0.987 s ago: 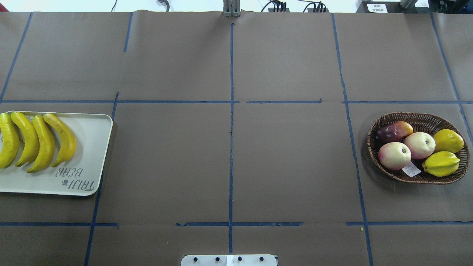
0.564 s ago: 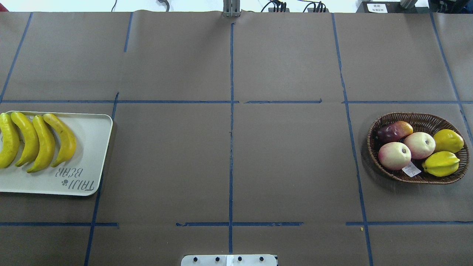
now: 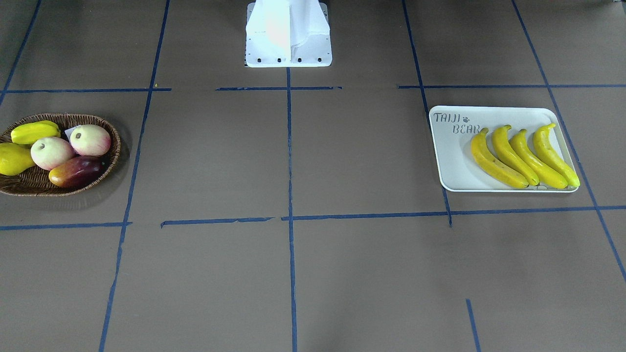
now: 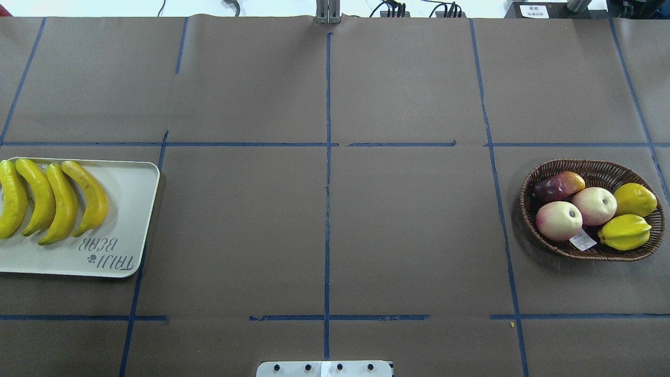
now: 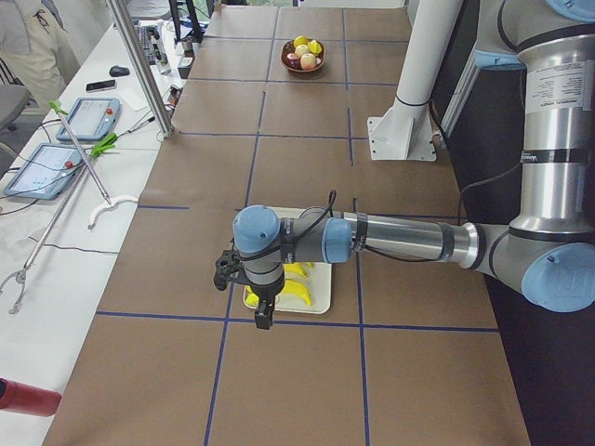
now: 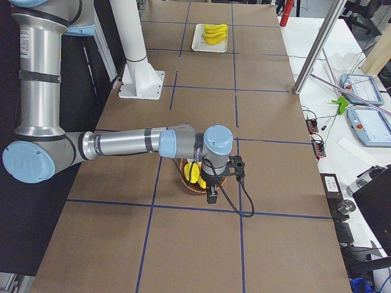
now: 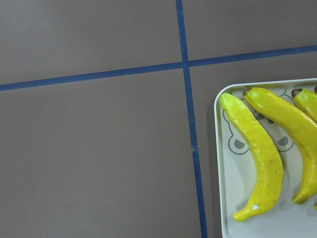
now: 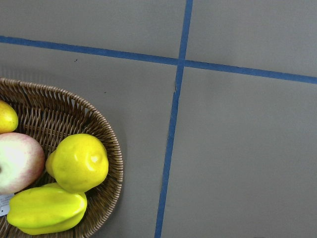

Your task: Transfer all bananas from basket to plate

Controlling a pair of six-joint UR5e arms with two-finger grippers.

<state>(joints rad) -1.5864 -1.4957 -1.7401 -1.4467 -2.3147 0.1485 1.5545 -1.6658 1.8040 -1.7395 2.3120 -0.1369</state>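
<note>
Several yellow bananas [image 4: 52, 201] lie side by side on the off-white plate [image 4: 131, 209] at the table's left end; the front view shows the bananas [image 3: 523, 156] and plate [image 3: 455, 166] too. The wicker basket [image 4: 591, 166] at the right end holds two peaches, a mango, a starfruit and a yellow pear-shaped fruit, and no banana. My left gripper [image 5: 264, 316] hangs over the plate's outer edge. Over the basket's outer rim hangs my right gripper [image 6: 211, 194]. Both show only in side views, so I cannot tell if they are open or shut.
The white robot pedestal [image 3: 288, 34] stands at the table's near middle edge. Blue tape lines [image 4: 327, 209] grid the brown table cover. A metal post [image 5: 139, 65] and a side table with tablets [image 5: 84, 116] line the far edge.
</note>
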